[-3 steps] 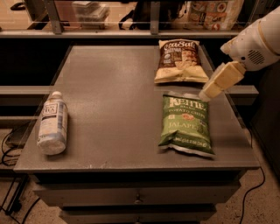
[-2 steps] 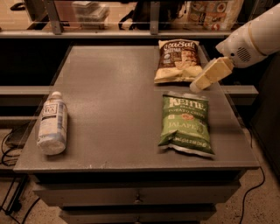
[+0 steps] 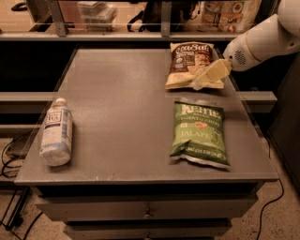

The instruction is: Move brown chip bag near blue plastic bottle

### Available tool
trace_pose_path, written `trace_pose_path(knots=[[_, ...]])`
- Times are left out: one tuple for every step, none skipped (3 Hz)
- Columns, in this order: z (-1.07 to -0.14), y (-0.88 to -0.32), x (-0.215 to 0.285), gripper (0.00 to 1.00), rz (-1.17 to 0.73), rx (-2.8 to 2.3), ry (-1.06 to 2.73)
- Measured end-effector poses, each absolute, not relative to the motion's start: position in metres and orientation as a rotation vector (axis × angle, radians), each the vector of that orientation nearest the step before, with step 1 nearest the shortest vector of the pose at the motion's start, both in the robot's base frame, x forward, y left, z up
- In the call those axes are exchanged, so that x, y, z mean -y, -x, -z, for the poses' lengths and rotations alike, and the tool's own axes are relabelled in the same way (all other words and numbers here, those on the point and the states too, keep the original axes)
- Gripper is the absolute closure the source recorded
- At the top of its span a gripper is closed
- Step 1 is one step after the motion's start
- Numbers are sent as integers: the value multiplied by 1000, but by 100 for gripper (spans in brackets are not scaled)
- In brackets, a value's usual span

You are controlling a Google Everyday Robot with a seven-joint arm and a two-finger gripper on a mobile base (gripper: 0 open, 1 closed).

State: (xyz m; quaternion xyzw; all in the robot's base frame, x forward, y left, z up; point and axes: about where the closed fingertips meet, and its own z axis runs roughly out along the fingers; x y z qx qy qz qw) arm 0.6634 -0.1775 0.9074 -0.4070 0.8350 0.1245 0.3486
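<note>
The brown chip bag (image 3: 186, 63) lies flat at the far right of the grey table (image 3: 117, 108). The plastic bottle (image 3: 56, 132), with a white label, lies on its side near the table's front left corner, far from the bag. My gripper (image 3: 200, 83), cream coloured on a white arm that comes in from the upper right, hovers over the lower right corner of the brown bag and covers that corner. It holds nothing that I can see.
A green jalapeño chip bag (image 3: 199, 133) lies at the front right, just in front of the brown bag. A shelf with boxes and bags (image 3: 225, 14) runs behind the table. Drawers (image 3: 147, 211) sit under the tabletop. Cables lie on the floor at the left.
My gripper has moved left and toward the back of the table, from over the green bag's top edge to over the brown bag's corner. The bags and bottle have not moved.
</note>
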Motion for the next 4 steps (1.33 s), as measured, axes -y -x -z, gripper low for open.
trace_pose_path(knots=[[-887,-691,177,0,-348,-2202,1015],[-864,-712,178,0,-369,-2255,985],[-857,-723,183,15,-375,-2261,949],[-860,-725,186,38,-347,-2258,949]])
